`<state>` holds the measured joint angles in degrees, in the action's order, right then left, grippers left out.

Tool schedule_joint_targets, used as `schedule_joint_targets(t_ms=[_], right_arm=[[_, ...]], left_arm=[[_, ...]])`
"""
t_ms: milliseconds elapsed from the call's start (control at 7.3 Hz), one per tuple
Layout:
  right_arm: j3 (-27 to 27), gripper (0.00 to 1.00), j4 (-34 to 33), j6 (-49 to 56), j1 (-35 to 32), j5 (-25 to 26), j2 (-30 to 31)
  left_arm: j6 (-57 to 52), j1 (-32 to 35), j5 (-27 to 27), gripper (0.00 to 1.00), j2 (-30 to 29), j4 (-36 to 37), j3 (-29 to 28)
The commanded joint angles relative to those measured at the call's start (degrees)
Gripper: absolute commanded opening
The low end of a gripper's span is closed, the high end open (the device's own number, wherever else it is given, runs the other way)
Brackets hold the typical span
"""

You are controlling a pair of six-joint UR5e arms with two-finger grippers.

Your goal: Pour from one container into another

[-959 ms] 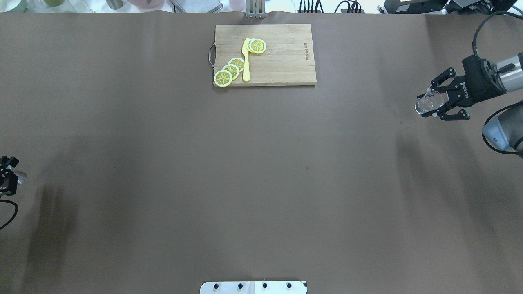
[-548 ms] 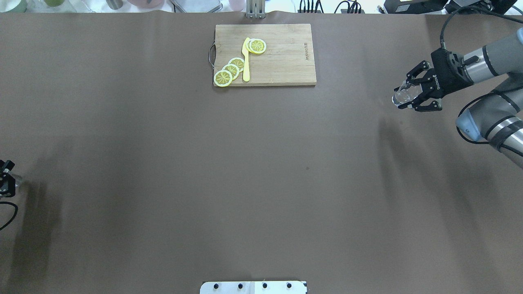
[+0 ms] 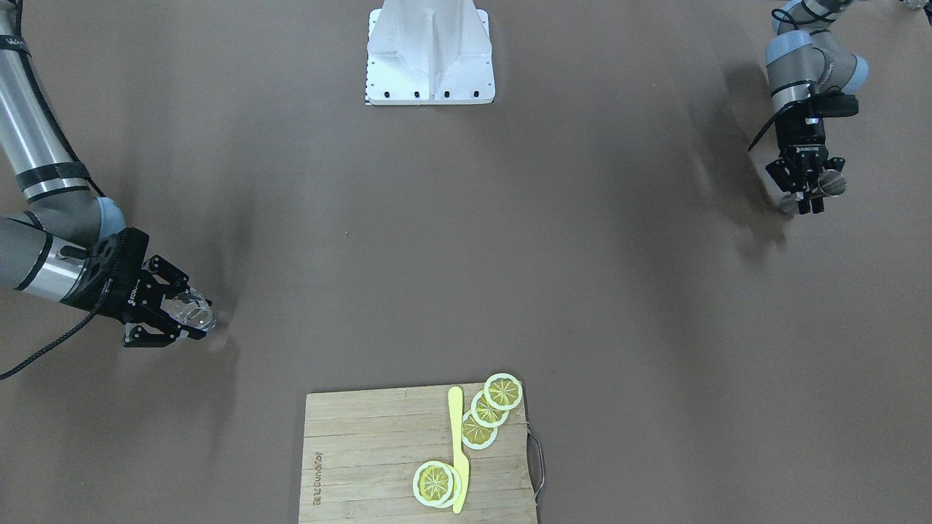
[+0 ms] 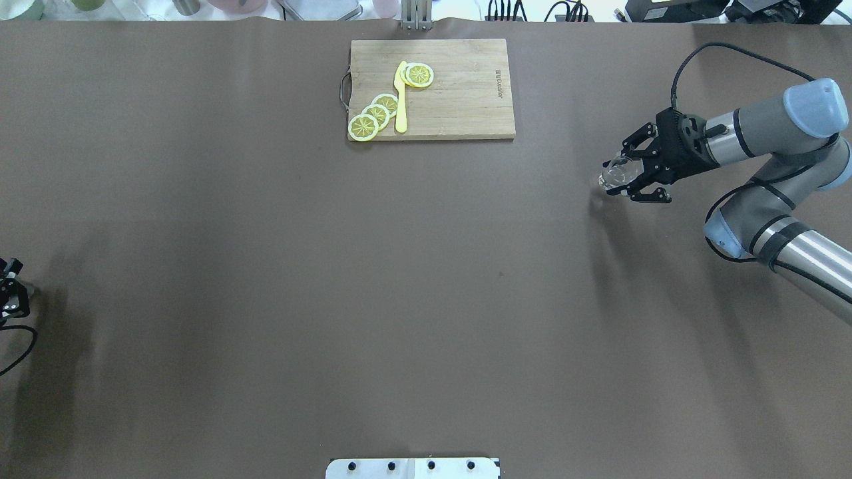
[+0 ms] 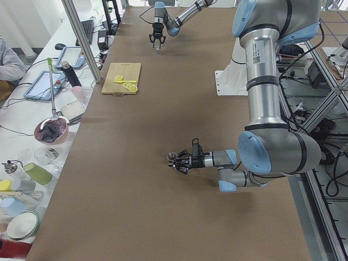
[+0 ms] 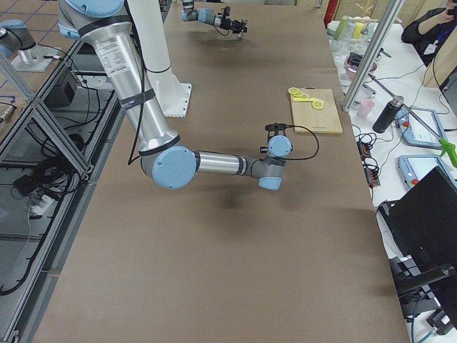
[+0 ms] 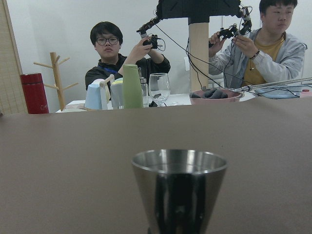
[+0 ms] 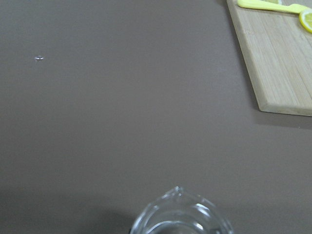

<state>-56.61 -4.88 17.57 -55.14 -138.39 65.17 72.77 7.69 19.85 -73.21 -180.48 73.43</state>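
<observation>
My right gripper (image 4: pixel 629 174) is shut on a clear glass (image 4: pixel 614 175) at the table's right side, held just above the brown cloth; the front-facing view shows the same glass (image 3: pixel 193 311) between the fingers. The glass rim (image 8: pixel 180 217) fills the bottom of the right wrist view. My left gripper (image 3: pixel 804 191) is shut on a steel cup (image 3: pixel 830 182) at the table's far left edge. That cup (image 7: pixel 179 187) stands upright in the left wrist view. In the overhead view only a sliver of the left gripper (image 4: pixel 10 298) shows.
A wooden cutting board (image 4: pixel 459 100) with lemon slices (image 4: pixel 376 114) and a yellow knife (image 4: pixel 401 96) lies at the far middle of the table. The robot base (image 4: pixel 413 468) sits at the near edge. Cups, bottles and two operators are beyond the far edge.
My right gripper has carried the clear glass leftward, toward the table's middle. The left gripper has sunk slightly and moved a little farther out to the left.
</observation>
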Motion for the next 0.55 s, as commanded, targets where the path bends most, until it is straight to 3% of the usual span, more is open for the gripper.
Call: schedule_joint_targets(t_ms=[0,411], right_arm=[[0.79,0.0,1.01,-1.49,0.82,0.49,-0.04],[1.23,0.0,1.01,-2.89,1.52,0.93,-0.04]], left_arm=[[0.09,0.75,-2.09,0.07,-1.14,2.41,-0.04],[8.6,0.75,-2.88,0.27,-1.67,2.67,-0.74]])
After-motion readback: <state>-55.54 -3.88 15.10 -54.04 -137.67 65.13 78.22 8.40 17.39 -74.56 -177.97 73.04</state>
